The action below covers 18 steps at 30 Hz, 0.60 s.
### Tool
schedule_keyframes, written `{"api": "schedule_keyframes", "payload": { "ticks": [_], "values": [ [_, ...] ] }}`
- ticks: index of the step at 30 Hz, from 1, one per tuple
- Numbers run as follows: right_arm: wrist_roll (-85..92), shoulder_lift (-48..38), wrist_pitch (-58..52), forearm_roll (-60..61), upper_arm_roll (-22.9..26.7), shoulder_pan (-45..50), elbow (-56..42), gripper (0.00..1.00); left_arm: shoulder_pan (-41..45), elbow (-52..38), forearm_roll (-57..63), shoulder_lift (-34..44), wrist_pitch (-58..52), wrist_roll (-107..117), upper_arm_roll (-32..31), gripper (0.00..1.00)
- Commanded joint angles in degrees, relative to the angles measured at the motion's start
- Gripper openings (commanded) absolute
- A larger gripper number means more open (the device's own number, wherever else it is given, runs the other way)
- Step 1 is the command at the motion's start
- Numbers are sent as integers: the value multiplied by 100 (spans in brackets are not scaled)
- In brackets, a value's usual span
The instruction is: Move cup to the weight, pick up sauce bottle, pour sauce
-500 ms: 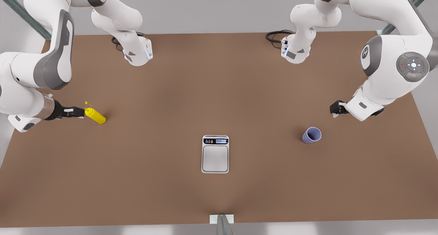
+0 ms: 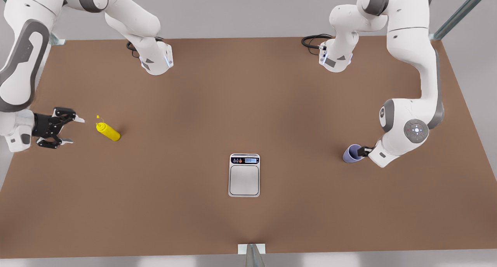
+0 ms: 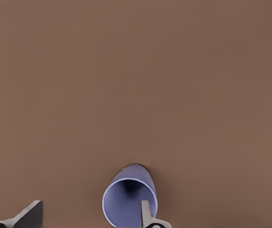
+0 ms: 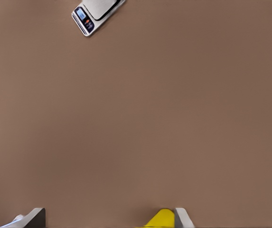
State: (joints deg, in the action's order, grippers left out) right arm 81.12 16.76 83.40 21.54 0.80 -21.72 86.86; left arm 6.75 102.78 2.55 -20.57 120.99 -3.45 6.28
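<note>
Brown desk (image 2: 248, 103): weight (image 2: 244, 175) near front edge. Left gripper (image 2: 363, 152), fingers spread, straddling cup (image 2: 351, 153) wall near one side edge. Right gripper (image 2: 66, 130), fingers spread, just beside sauce bottle (image 2: 108, 131) near opposite edge.

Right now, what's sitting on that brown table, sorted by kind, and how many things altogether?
Lavender cup: 1
Yellow sauce bottle: 1
Digital kitchen scale: 1
Total: 3 things on the table.
Also 2 robot grippers: the left gripper open around the cup, the right gripper open beside the bottle.
</note>
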Motion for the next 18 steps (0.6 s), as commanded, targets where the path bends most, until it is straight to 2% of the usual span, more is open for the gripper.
{"api": "schedule_keyframes", "payload": {
  "ticks": [1, 5, 9, 15, 16, 18],
  "values": [
    [254, 72, -16, 147, 0, -104, 15, 100, 2, 22, -282, -18, 4, -68, 13, 100],
    [2698, 582, -359, 1282, -18, -877, 261, 100, 2, 786, -326, -27, 715, -147, 119, 100],
    [5264, 1900, -869, 2029, -27, -1712, 208, 100, -7, 875, -335, -176, 891, -156, 154, 100],
    [5757, 3193, -1054, 2469, -9, -1906, -310, 100, -86, 954, -474, -466, 882, -165, 154, 100],
    [5819, 3360, -1071, 2407, -9, -1906, -503, 100, -86, 954, -563, -527, 882, -243, 154, 95],
    [5942, 3439, -1071, 2381, 0, -1924, -539, 100, -86, 954, -695, -598, 882, -244, 154, 71]
  ]
}}
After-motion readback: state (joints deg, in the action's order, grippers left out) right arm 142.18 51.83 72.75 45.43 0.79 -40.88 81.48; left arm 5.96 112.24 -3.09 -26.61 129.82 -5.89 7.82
